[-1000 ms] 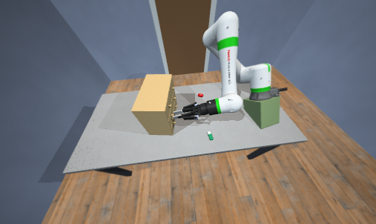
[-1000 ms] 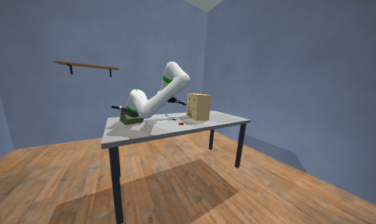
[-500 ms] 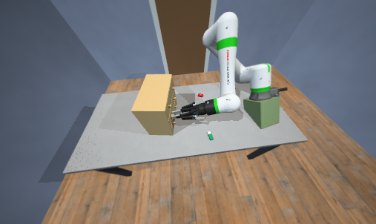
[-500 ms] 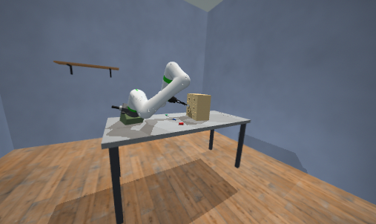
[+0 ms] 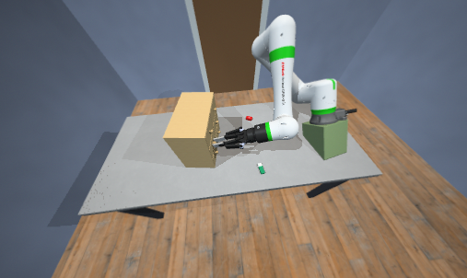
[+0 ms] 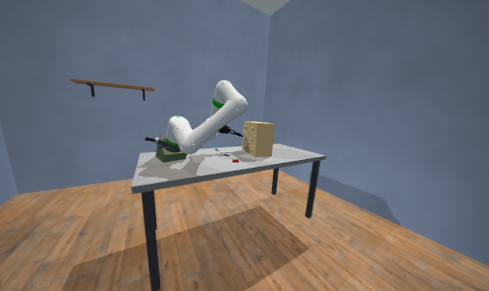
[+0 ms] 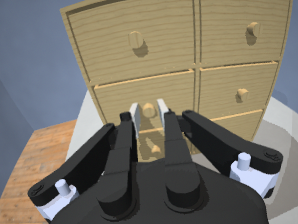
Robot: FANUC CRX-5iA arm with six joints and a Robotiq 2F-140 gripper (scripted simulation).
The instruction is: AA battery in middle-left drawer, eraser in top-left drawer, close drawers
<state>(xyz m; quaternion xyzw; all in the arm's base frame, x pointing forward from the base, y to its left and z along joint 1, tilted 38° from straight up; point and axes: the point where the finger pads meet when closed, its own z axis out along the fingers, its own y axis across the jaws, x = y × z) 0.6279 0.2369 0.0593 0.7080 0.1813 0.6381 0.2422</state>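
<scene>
The small wooden chest (image 5: 189,115) (image 6: 263,140) (image 7: 197,30) stands upright, and its drawers look pushed in. My gripper (image 5: 215,142) (image 6: 242,135) (image 7: 148,109) is partly open at its front. In the wrist view the fingertips stand either side of the knob of the middle row's left drawer (image 7: 117,97), with a gap on both sides. The top row's left drawer (image 7: 100,45) is above. A green and white block (image 5: 261,168) (image 6: 217,149), possibly the eraser, lies on the table. I cannot make out the AA battery.
A red object (image 5: 249,118) (image 6: 235,160) lies on the grey table (image 5: 138,184) (image 6: 151,177), and a small blue object (image 6: 227,154) lies near it. The arm's green base block (image 5: 329,140) stands at the table's other end, facing the drawer fronts.
</scene>
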